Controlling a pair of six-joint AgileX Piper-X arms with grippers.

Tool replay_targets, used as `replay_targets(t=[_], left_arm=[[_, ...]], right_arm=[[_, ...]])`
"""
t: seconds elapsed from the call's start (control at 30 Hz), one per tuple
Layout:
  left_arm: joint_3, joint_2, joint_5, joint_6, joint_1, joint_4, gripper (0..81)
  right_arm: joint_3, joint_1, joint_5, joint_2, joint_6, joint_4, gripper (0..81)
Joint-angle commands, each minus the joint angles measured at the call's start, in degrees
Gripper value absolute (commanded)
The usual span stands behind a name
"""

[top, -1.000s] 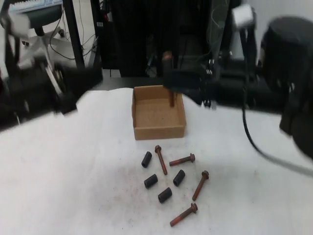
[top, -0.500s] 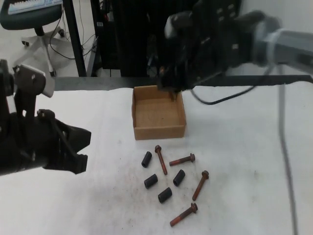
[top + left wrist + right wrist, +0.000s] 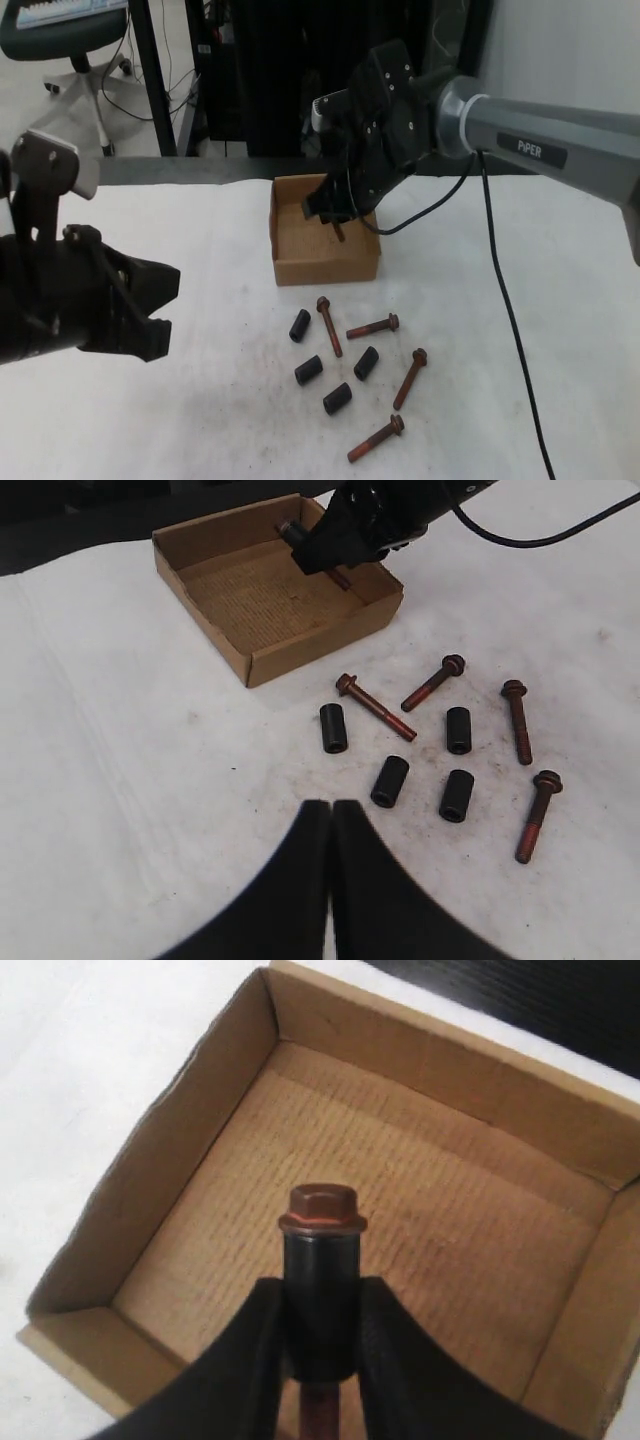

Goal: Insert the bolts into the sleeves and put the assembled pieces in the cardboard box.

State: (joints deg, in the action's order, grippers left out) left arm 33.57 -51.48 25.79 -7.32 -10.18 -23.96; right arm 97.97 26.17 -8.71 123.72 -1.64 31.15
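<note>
Sleeved bolt over the open cardboard box; four rusty bolts, four black sleeves loose beside it

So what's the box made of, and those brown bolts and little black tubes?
The box looks like brown cardboard: matte, with a ribbed floor. The bolts seem metal, hex-headed, with a dull reddish-brown finish, maybe rust or a coating. The sleeves are matte black; rubber, plastic or darkened metal, I can't tell.

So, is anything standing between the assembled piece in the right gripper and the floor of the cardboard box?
Nothing visible does. The right gripper holds the assembled piece above the open cardboard box. The box floor under the piece is bare, and the walls stand well off to the sides.
</note>
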Motion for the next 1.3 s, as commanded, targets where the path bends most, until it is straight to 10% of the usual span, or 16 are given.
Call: replay_targets(t=[0.0,0.23,0.5,0.67,1.27], left_arm=[[-0.1,0.5,0.0,0.3,-0.2,0.2,0.3],[0.0,0.5,1.8,0.3,-0.2,0.2,0.3],[0.0,0.5,2.4,-0.2,-0.2,-2.3,0.3],[0.0,0.5,2.6,-1.8,-0.5,-2.2,0.3],[7.7,-22.9,-10.7,3.9,-14.7,8.4,0.3]], right_arm=[[0.9,-0.1,-0.4,-0.4,-0.5,-1.8,3.0],[0.9,-0.1,0.4,-0.4,-0.5,-0.2,40.3],[0.9,-0.3,2.4,-1.5,-0.5,3.1,33.0],[0.9,-1.5,2.6,-6.9,-1.7,8.3,0.3],[-17.5,-4.2,-1.1,-46.6,-4.1,26.5,0.8]])
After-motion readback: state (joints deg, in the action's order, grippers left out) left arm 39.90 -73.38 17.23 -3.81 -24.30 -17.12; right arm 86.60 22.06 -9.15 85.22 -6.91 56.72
